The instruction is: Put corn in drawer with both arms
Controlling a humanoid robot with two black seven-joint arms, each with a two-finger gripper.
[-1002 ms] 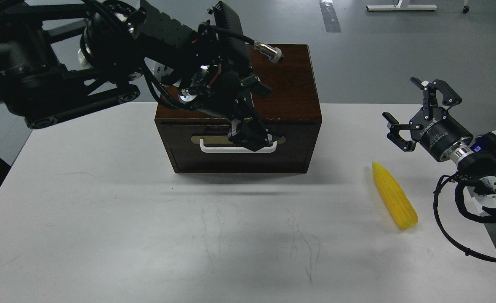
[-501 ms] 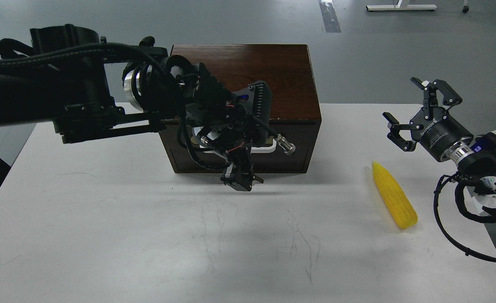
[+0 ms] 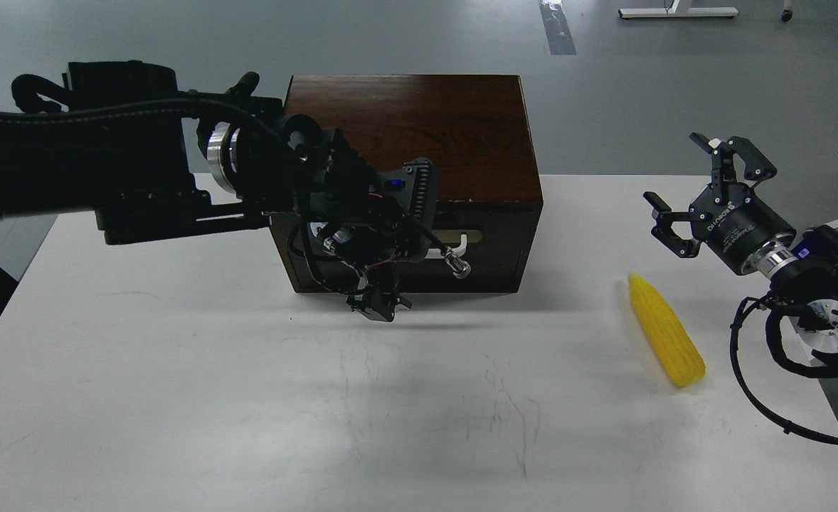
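From where I sit, almost nothing of the job is done. The drawer [image 3: 405,252] of the dark wooden cabinet [image 3: 419,121] looks fully closed, its front flush with the cabinet face, and only a stub of the white bar handle [image 3: 465,244] shows to the right of my left arm [image 3: 127,171]. That arm reaches in across the cabinet front, and my left pincer [image 3: 376,307] hangs low in front of the drawer, below handle level and well clear of the desk [image 3: 248,398]; it is small, dark and seen end-on, so I cannot tell whether its fingers are apart or together, and I see nothing held in it. It does not appear to be on the handle. The corn [image 3: 664,333] lies flat on the desk well to the right of the cabinet, tapered tip pointing away from me, untouched. My right pincer [image 3: 696,195] hovers above and behind the corn, near it but clearly apart, with its fingers spread wide and empty. As I judge it, everything remains: get the left pincer onto the handle and pull the drawer out, bring the right pincer down over the cob and close on it, carry it across, drop it into the drawer, and push the drawer closed.
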